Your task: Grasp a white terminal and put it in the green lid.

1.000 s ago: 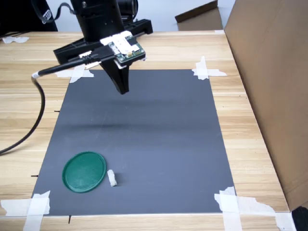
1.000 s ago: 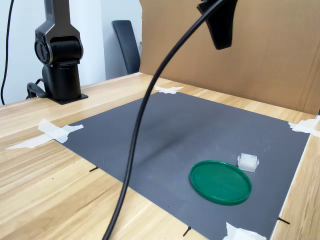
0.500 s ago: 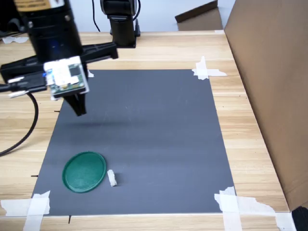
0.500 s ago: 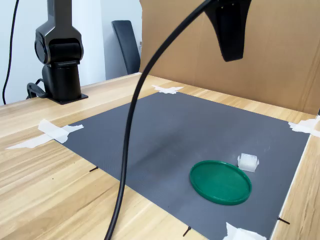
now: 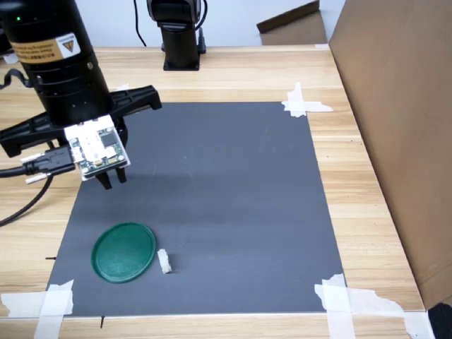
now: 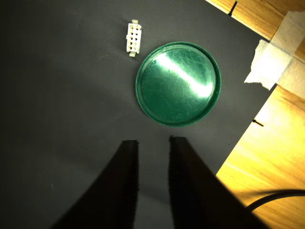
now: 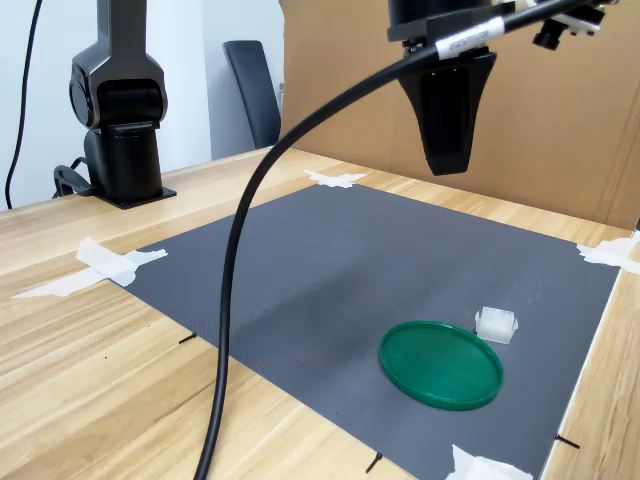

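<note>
The green lid (image 5: 124, 252) lies flat on the dark grey mat (image 5: 226, 191), near the front left corner in the first exterior view. The white terminal (image 5: 164, 260) rests on the mat just right of the lid, apart from it. In the wrist view the terminal (image 6: 133, 38) shows its grid of small holes beside the lid (image 6: 178, 83). My gripper (image 5: 114, 179) hangs in the air above the mat, behind the lid, pointing down. Its fingers (image 6: 128, 148) stand a narrow gap apart with nothing between them. In the second exterior view the gripper (image 7: 445, 165) is well above the lid (image 7: 440, 363) and terminal (image 7: 496, 324).
White masking tape (image 5: 306, 106) holds the mat's corners to the wooden table (image 5: 367, 183). A tall cardboard wall (image 5: 395, 106) stands along the first exterior view's right. The arm's black base (image 5: 176, 35) is at the back, and a black cable (image 7: 240, 300) hangs from the wrist.
The gripper has swung to the first exterior view's left and forward, and has come down lower, ending behind the green lid. Lid and terminal have not moved.
</note>
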